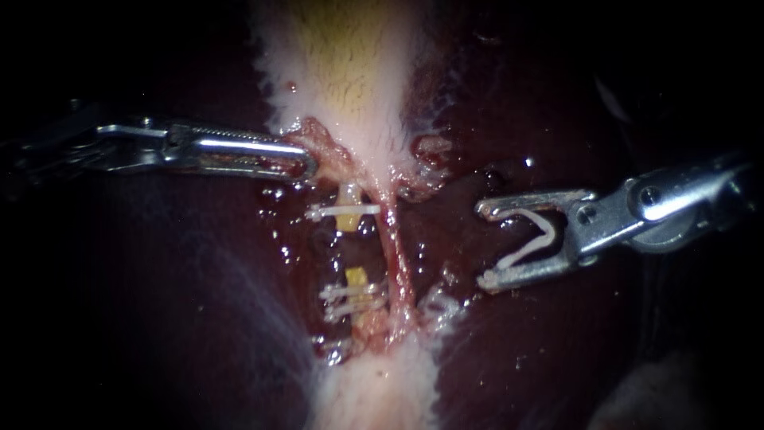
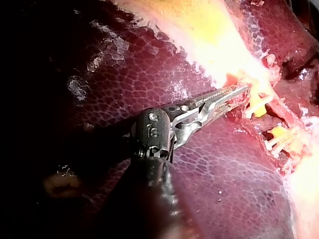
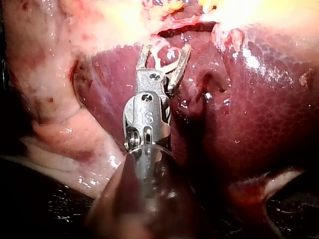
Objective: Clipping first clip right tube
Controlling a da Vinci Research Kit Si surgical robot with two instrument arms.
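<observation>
My right instrument [image 1: 481, 244] comes in from the right with its jaws spread wide, a white V-shaped clip [image 1: 532, 239] seated between them and touching both. It hangs to the right of the thin reddish right tube [image 1: 395, 243], apart from it. The right wrist view shows the same jaws [image 3: 166, 50] and clip [image 3: 167, 62] just short of the tissue. My left instrument [image 1: 306, 165] is shut on pink tissue at the neck of the pale gallbladder [image 1: 350, 64]; its jaws [image 2: 245, 90] show this in the left wrist view too.
The yellowish left tube [image 1: 350, 239] carries one white clip [image 1: 342, 211] high up and two more [image 1: 354, 299] lower down. Dark liver [image 1: 159, 302] lies on both sides of the opened strip. Pale fatty tissue [image 1: 374, 390] runs along below.
</observation>
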